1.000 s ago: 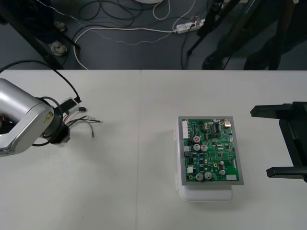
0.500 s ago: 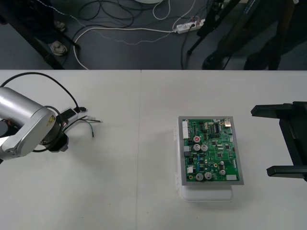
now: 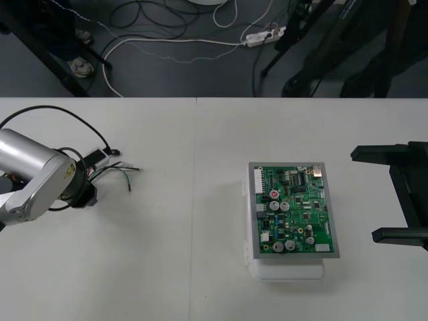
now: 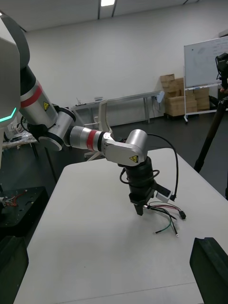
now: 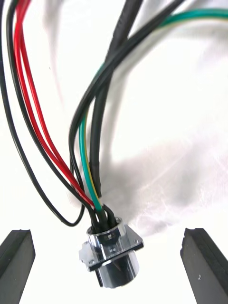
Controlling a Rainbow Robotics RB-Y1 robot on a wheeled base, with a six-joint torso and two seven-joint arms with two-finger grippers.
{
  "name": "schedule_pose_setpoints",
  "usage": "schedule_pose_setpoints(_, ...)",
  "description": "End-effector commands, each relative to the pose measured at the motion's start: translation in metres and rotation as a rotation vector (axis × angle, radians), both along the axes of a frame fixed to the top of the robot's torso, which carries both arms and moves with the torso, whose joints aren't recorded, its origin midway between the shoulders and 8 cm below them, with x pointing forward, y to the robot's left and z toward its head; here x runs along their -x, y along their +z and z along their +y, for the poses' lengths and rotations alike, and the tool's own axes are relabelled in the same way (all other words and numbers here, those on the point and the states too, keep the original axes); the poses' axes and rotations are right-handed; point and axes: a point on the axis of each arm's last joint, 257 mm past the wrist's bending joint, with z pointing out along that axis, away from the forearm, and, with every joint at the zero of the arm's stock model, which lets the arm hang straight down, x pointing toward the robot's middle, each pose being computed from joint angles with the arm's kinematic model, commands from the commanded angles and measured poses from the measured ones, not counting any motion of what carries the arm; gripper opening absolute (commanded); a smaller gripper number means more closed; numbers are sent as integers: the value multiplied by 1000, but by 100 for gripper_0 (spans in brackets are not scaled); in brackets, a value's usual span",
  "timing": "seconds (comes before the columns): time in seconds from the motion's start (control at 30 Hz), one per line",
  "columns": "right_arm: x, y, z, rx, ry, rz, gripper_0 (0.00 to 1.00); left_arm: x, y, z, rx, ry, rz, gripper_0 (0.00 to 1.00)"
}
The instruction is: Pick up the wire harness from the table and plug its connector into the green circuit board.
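The wire harness (image 3: pixel 118 171) lies on the table's left part, its red, black and green wires fanned out. My left gripper (image 3: pixel 83 194) points down at its socket end. In the left wrist view the round metal socket (image 5: pixel 112 254) lies between the open fingers (image 5: pixel 17 252), which stand far apart and clear of it. From the right wrist view the left gripper (image 4: pixel 139 207) stands over the wires (image 4: pixel 164 214), with the small black plug (image 4: pixel 183 215) at their far end. The green circuit board (image 3: pixel 294 210) sits on its white base (image 3: pixel 287 271) at the right. My right gripper (image 3: pixel 396 195) waits open at the right edge.
A black cable (image 3: pixel 63 120) loops over the table from the left arm's wrist. Between the harness and the board lies bare table. The floor beyond the far edge holds cables and stand legs.
The left arm has shifted slightly and settled lower over the harness's socket end. The harness, the board and the right gripper have not moved.
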Motion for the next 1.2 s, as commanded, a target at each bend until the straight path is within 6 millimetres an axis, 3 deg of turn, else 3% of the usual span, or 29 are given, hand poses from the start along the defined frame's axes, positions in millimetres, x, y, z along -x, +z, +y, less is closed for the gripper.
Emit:
schedule_pose_setpoints(0.03,-1,12,-2,-27,0,33,100,-21,3,-2,11,-45,-69,90)
schedule_pose_setpoints(0.9,-1,11,-2,-25,0,33,100,-21,-4,5,7,-41,-63,91)
schedule_pose_setpoints(1.2,-1,11,-2,-25,0,33,100,-17,-6,7,10,-22,-50,86)
